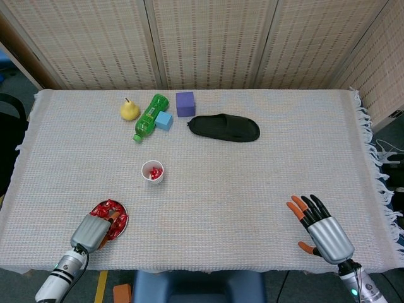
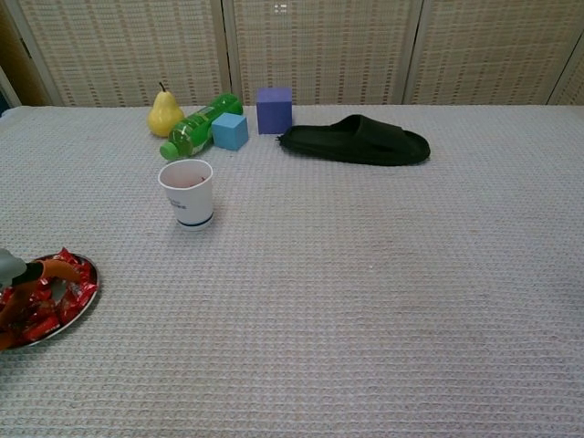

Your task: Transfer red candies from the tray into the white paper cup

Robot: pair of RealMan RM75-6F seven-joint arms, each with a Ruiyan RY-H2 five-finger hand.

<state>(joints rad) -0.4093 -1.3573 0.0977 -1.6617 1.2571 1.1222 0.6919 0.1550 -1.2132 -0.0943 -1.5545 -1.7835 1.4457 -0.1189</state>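
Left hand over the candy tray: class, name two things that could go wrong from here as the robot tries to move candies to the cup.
1. The left hand has its fingers down among the red candies piled in the tray, which sits near the table's front edge; a clumsy grab might scatter candies or nudge the tray.
2. The paper cup is light, upright and has a narrow mouth; the hand could knock it over or drop a candy beside it.

cloth-covered table, cup, tray, slipper
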